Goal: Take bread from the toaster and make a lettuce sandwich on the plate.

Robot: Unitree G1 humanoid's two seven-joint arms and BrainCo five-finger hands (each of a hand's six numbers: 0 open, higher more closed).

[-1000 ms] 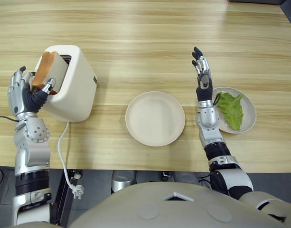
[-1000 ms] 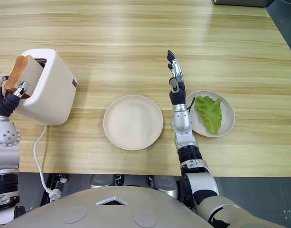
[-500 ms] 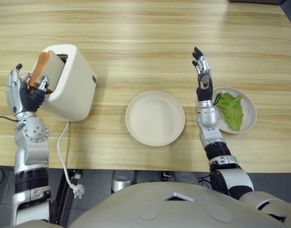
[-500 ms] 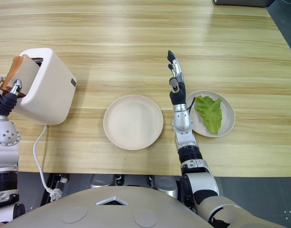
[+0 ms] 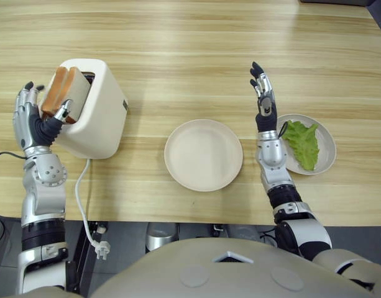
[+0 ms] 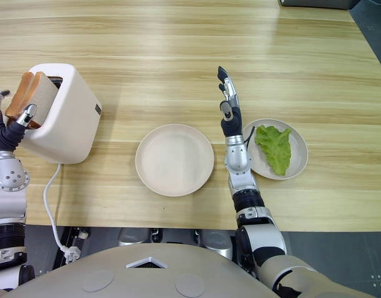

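- Left of the plate [image 5: 203, 154], left hand [image 5: 30, 118] is open beside the bread [image 5: 64, 93] at the toaster [image 5: 100, 118].
- Right of the plate, right hand [image 5: 263, 99] is hanging open, empty.
- Right eye view is showing dark floor [image 6: 373, 25] beyond the table [image 6: 178, 49].

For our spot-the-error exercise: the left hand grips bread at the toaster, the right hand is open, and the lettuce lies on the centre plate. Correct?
No: the lettuce leaf lies on the smaller plate at the right, beside the right hand, not on the centre plate, as the left eye view shows. Nor does the left hand grip the bread; it is open beside it. The rest stands.
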